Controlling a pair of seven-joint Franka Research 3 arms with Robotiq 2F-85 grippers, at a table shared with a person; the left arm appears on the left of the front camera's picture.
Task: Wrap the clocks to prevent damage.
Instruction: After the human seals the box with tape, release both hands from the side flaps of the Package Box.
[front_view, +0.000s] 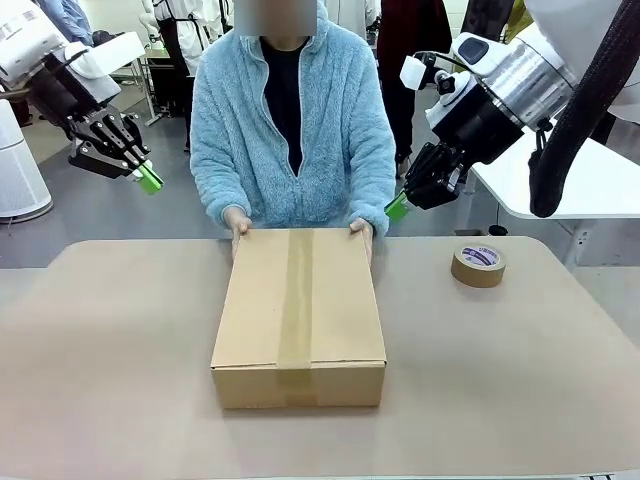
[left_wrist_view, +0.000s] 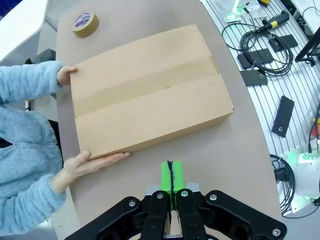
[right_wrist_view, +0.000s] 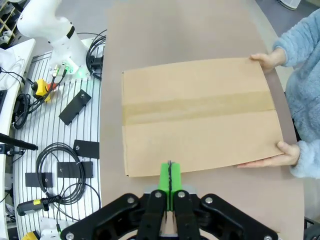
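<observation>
**Cardboard box sealed; clocks presumably packed inside**

Cardboard box (front_view: 298, 315) is lying on the counter (front_view: 520, 380), below and between the two robot hands, with tape running along its top seam. No clocks are showing; judging by the sealed lid, they are probably inside. The person's hands (front_view: 237, 222) are gripping the far corners.

Left hand (front_view: 150, 180) is hovering up and to the box's left, fingers pressed together, holding nothing. Right hand (front_view: 397, 208) is hovering likewise, above the box's far right corner, empty.

Tape roll (front_view: 478, 265) is sitting just below the right hand.

Handling judgement: contents fragile and cushioned; box stiff, fairly light. Take hold at the side walls.
</observation>
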